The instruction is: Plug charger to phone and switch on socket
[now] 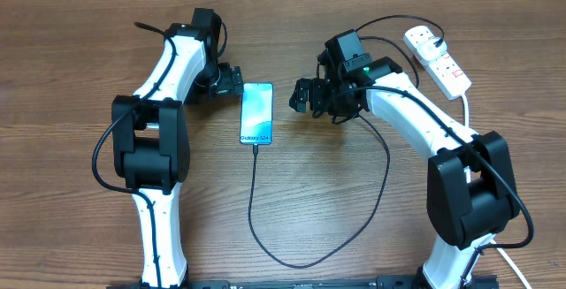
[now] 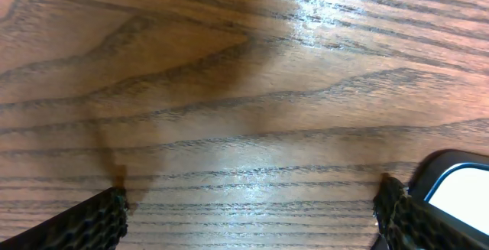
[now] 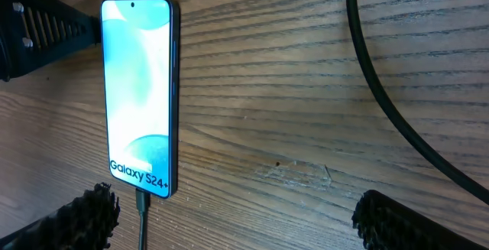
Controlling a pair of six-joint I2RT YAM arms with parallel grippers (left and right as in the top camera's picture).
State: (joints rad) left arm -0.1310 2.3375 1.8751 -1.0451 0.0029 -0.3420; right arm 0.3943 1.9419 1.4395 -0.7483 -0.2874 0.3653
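Two arms: left arm [image 1: 150,148] and right arm [image 1: 464,178], white links with black joints, bases at the near table edge, one on each side.
Table [image 1: 336,201]: brown wood-grain top, glossy, with patches of glare in the left wrist view.
Charger [image 1: 251,192]: thin black cable, looping close to the arm bases, then running away toward the phone; connector tip at the phone's near short edge, seemingly seated there in the right wrist view.
Phone [image 1: 256,112]: flat, screen up, mid-table between both grippers; long axis near to far, slightly tilted; cable end near, camera-dot end far.
Writing: "Galaxy S24+" in black across the near end of the light blue screen.
Left gripper [image 1: 234,82]: fingers spread wide over bare wood, holding nothing; one finger just beside the phone's far left corner.
Right gripper [image 1: 301,96]: right of the phone and apart from it, fingers spread wide, holding nothing.
Socket [image 1: 438,59]: white strip at far right, lying diagonally, red switches on top, thick white cord trailing nearward; thin black cable arriving at its far end.
Beyond: pale tan band past the far table edge, too little to identify.
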